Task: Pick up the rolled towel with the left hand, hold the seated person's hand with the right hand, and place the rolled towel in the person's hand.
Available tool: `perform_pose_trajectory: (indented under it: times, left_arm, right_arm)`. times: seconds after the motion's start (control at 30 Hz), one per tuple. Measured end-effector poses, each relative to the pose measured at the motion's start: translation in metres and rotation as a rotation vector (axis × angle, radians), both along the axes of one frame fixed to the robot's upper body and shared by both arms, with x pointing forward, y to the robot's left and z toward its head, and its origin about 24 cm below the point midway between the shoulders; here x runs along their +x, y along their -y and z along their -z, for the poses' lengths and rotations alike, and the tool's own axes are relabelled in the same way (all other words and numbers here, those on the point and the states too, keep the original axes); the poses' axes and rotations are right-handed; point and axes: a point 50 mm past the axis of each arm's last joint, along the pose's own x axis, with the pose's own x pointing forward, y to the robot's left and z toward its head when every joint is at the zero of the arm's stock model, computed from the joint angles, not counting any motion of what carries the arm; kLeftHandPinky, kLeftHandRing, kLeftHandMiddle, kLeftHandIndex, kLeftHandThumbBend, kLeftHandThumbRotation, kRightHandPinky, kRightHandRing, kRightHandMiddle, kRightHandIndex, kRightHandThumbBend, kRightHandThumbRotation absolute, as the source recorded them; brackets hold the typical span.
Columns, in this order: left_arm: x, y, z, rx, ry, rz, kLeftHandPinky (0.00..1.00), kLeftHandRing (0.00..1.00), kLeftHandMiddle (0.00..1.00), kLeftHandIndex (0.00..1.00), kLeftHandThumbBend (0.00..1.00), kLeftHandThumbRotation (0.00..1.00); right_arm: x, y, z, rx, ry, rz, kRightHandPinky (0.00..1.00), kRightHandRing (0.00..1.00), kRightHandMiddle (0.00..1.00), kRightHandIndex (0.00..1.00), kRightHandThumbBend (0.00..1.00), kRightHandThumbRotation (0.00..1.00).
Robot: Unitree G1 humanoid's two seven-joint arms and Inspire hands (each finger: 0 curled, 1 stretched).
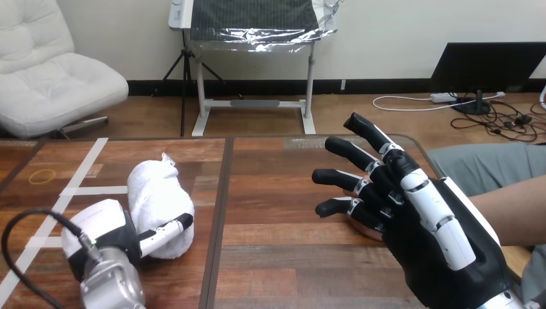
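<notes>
Wooden table (277,187): left hand (103,226) against rolled towel (153,190), grip unclear; right hand (438,252) splayed, covering person's hand (365,228).

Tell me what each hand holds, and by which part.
Left hand grips the rolled towel at its near end, a finger curled across it. Right hand holds nothing: fingers straight, above the person's hand.

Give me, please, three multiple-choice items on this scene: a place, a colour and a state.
1. Where does the rolled towel lie? A) on the table by the left hand B) in the person's hand C) under the right hand
2. What colour is the rolled towel? A) blue B) white C) red
3. How are the right hand's fingers? A) fisted B) spread, nearly straight C) curled round the towel
1 A: it rests on the wood. 2 B: plainly white. 3 B: they fan out above the person's hand.
</notes>
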Motion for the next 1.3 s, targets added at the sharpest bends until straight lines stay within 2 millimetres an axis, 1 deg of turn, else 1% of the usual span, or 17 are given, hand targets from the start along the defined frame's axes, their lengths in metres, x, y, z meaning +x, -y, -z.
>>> perform_pose_trajectory:
  times: [0.2, 0.23, 0.4, 0.77, 0.83, 1.03, 1.3]
  left_arm:
    - [-0.0008, 0.0004, 0.0009, -0.025, 0.075, -0.023, 0.25, 0.33, 0.43, 0.56, 0.68, 0.25]
    - [-0.0009, 0.0004, 0.0009, -0.030, 0.095, -0.028, 0.25, 0.32, 0.42, 0.54, 0.69, 0.20]
    - [-0.0011, 0.0007, 0.0007, -0.046, 0.162, -0.043, 0.24, 0.32, 0.41, 0.53, 0.69, 0.14]
    - [-0.0005, -0.0001, -0.0011, -0.071, 0.280, -0.034, 0.26, 0.33, 0.42, 0.49, 0.67, 0.08]
    - [-0.0016, 0.0002, -0.0011, -0.084, 0.329, -0.033, 0.26, 0.34, 0.42, 0.49, 0.67, 0.05]
    - [-0.0032, -0.0004, 0.0000, -0.088, 0.345, -0.031, 0.25, 0.33, 0.41, 0.50, 0.67, 0.07]
    - [-0.0045, 0.0001, 0.0009, -0.098, 0.361, -0.028, 0.25, 0.33, 0.42, 0.50, 0.67, 0.07]
  right_arm:
    - [0.0000, -0.0001, 0.0001, 0.000, -0.001, 0.000, 0.62, 0.77, 0.89, 0.95, 0.28, 0.66]
    - [0.0000, -0.0001, 0.0001, 0.000, -0.001, 0.000, 0.62, 0.77, 0.88, 0.95, 0.27, 0.66]
    - [0.0000, -0.0001, 0.0001, 0.001, -0.001, 0.001, 0.62, 0.76, 0.87, 0.94, 0.26, 0.65]
    - [-0.0004, 0.0003, 0.0013, -0.002, -0.010, 0.010, 0.61, 0.74, 0.85, 0.93, 0.26, 0.62]
    - [-0.0014, 0.0004, 0.0026, -0.010, -0.016, 0.011, 0.61, 0.74, 0.84, 0.93, 0.26, 0.62]
    - [-0.0016, 0.0003, 0.0025, -0.009, -0.015, 0.006, 0.61, 0.73, 0.83, 0.92, 0.25, 0.59]
    - [-0.0016, 0.0002, 0.0025, -0.009, -0.014, 0.004, 0.61, 0.72, 0.81, 0.91, 0.28, 0.57]
